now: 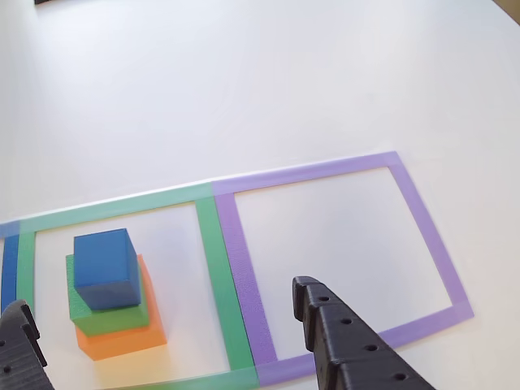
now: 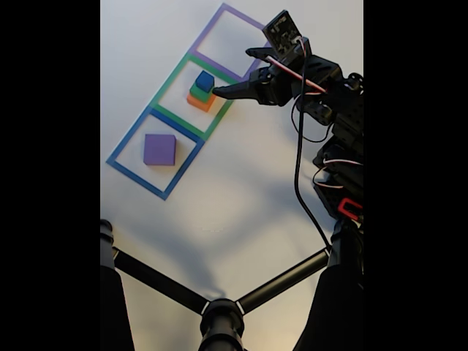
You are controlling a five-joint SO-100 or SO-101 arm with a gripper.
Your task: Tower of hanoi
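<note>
The arm [image 2: 333, 110] reaches in from the right edge of the tabletop [image 2: 241, 197] in the fixed view, forearm stretched level toward the squares. Its claw [image 2: 235, 73] hangs wide apart and grips nothing, one finger [image 1: 349, 345] over the purple square's [image 1: 422, 227] near edge, the other [image 1: 20, 349] by the green square [image 1: 213, 268]. In that green square stands a stack: blue cube [image 1: 104, 268] on green cube [image 1: 110, 315] on orange cube [image 1: 122, 337]. A purple cube [image 2: 159, 149] sits alone in the blue square [image 2: 128, 139]. The purple square is bare inside. White tabletop lies free beyond the squares and toward the tripod [image 2: 219, 318].
</note>
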